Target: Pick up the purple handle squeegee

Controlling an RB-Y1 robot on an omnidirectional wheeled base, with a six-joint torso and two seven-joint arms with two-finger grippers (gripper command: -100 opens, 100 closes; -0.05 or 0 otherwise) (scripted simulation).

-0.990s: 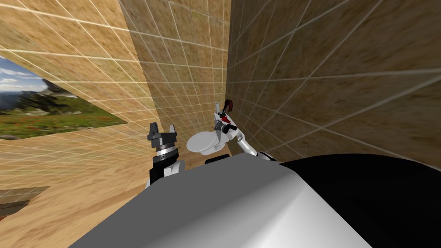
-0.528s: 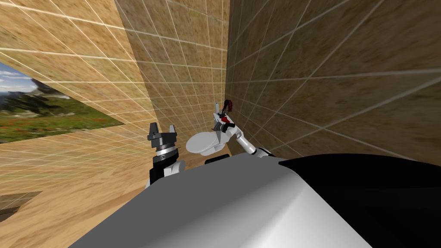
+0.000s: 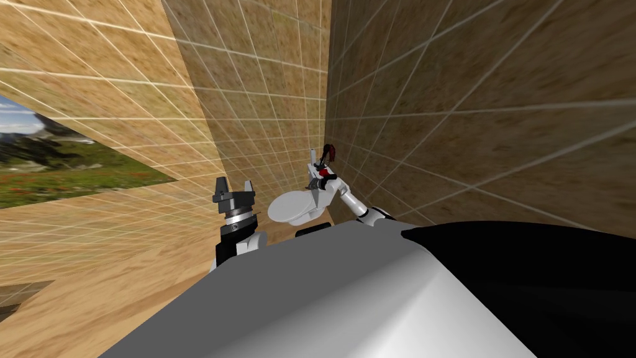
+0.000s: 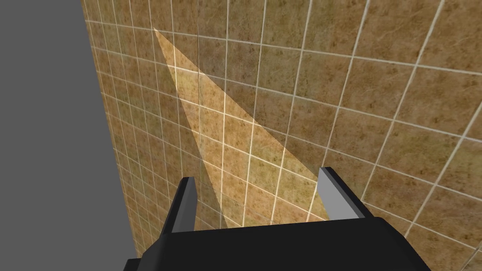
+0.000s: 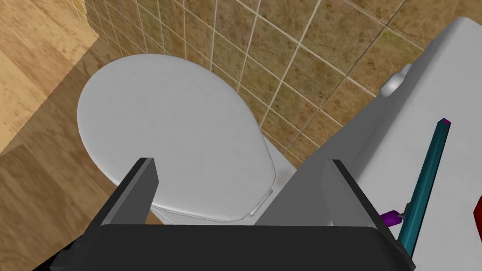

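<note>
My right end effector point(image 5: 241, 164) open over lid point(image 5: 174, 136); squeegee point(image 5: 426, 179) on tank point(image 5: 367, 136), outside jaws. I should centre on handle point(image 5: 390, 217), then close.

The left hand point(image 3: 233, 185) was a dark box with two light grey blade fingers point(image 4: 332, 197) above a ribbed silver wrist ring point(image 3: 236, 215). The right arm point(image 3: 353, 202) was slim and white with dark joints.

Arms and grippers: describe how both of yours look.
The left gripper and right gripper match: two thin, blade-like fingers, light grey with darker edges, on a black box. The left arm has a ribbed silver collar, then a black and white forearm. The right arm is slim, white with dark joints.
</note>
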